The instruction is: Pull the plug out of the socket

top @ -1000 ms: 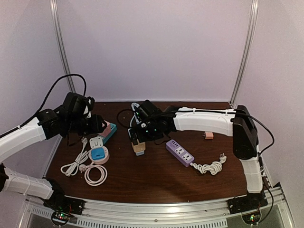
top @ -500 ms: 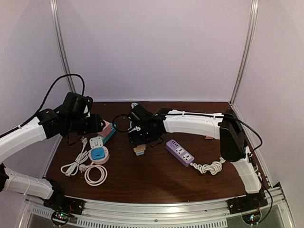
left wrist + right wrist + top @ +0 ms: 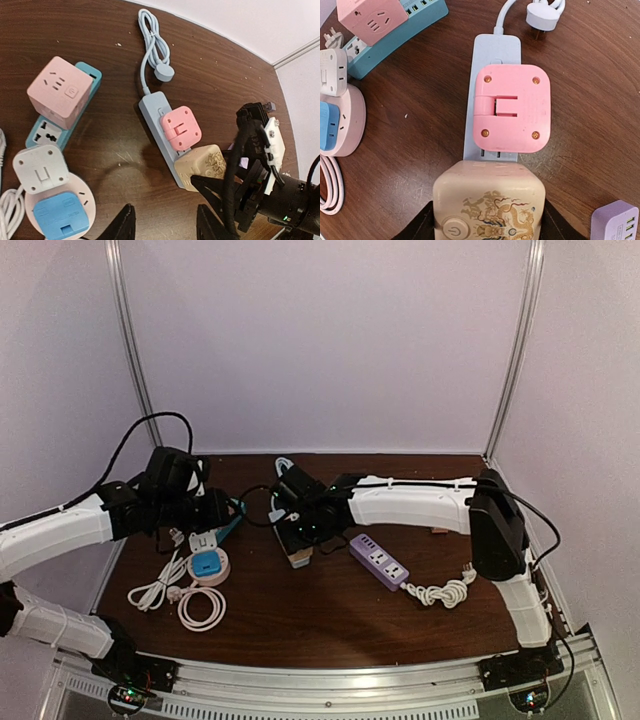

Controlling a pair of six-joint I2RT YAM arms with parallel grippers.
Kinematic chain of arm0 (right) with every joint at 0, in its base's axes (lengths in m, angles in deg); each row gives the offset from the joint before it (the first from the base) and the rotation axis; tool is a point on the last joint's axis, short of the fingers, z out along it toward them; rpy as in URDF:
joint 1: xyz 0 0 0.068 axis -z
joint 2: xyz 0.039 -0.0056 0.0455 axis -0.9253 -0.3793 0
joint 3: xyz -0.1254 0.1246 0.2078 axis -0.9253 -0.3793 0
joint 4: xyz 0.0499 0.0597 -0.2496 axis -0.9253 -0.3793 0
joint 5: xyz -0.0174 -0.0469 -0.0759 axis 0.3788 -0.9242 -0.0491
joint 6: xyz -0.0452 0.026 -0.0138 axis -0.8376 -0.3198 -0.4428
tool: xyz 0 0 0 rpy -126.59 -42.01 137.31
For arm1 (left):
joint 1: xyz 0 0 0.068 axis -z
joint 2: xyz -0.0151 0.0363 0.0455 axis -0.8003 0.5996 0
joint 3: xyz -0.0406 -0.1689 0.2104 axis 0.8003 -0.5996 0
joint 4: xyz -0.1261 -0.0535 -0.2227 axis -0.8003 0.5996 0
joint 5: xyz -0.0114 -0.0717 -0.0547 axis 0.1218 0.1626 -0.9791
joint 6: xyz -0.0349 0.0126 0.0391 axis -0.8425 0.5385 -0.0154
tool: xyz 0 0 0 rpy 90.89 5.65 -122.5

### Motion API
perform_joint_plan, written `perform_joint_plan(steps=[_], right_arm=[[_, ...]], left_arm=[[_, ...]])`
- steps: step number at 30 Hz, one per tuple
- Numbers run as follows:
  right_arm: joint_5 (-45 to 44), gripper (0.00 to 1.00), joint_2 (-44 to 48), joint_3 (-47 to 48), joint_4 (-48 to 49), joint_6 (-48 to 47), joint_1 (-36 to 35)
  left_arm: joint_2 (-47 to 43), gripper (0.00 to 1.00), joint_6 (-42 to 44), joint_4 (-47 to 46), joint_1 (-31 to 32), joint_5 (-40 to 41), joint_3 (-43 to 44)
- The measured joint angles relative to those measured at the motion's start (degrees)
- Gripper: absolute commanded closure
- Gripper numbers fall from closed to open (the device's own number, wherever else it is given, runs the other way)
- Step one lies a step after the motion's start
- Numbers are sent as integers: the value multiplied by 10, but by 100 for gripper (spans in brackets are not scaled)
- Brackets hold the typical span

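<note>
A light blue power strip (image 3: 152,107) lies on the brown table with a pink plug (image 3: 180,128) and a beige dragon-printed cube plug (image 3: 200,166) seated in it. In the right wrist view the beige cube plug (image 3: 488,205) sits between my right gripper's (image 3: 488,222) fingers, which press on both of its sides; the pink plug (image 3: 511,107) and the strip (image 3: 495,50) lie beyond it. My left gripper (image 3: 165,220) is open and empty, hovering over bare table just left of the strip's beige end. From above, only my right gripper is at the strip (image 3: 290,530).
A pink cube socket (image 3: 60,92) sits on a teal strip at the left. A white adapter (image 3: 40,170) and a blue plug (image 3: 55,215) sit on a round pink socket. A purple strip (image 3: 378,560), a white cable (image 3: 440,592) and a small pink adapter (image 3: 438,525) lie to the right.
My right gripper has come down over the beige cube plug and closed on it. My left arm has swung right, towards the light blue strip.
</note>
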Motion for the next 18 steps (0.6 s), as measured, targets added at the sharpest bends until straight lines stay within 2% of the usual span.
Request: perform_joint_plan(steps=[9,18], right_arm=[[0,99,98,-151,31,-9,0],[19,100,174,-257,52,-11,-7]], left_arm=[[32,65,-63,-124,-16,-98,-75],[121,85,-117,-267,-19,-187,-102]])
